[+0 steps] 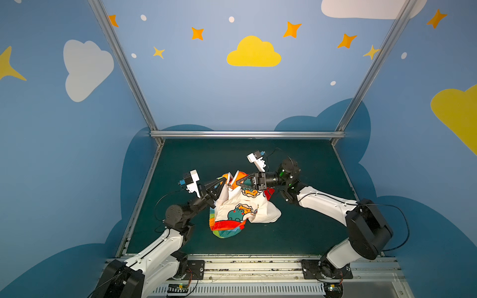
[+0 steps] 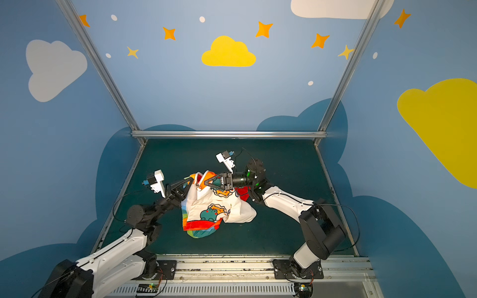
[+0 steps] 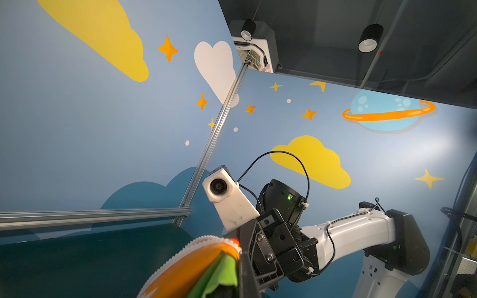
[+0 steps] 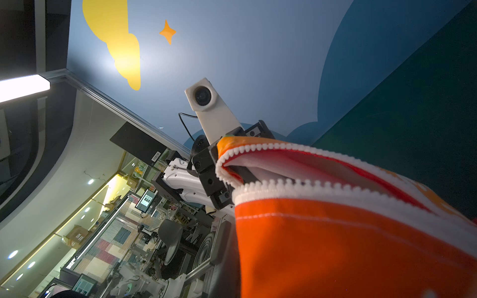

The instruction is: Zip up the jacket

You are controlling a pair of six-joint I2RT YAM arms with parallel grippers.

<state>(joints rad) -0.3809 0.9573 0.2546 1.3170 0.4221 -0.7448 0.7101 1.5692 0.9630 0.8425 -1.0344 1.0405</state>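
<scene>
Dark green tabletop [image 1: 309, 227], jacket [image 1: 242, 211] partly resting mid-surface

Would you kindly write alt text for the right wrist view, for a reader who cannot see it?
An orange child's jacket dominates the foreground, its two rows of white zipper teeth gaping apart. Behind, the black left gripper grips the far row, its white wrist camera showing against a blue wall.

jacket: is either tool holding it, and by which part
Both: the left tool and right tool each pinch the small rainbow-striped, white-lined fabric jacket at its raised white-toothed zipper edges.
</scene>
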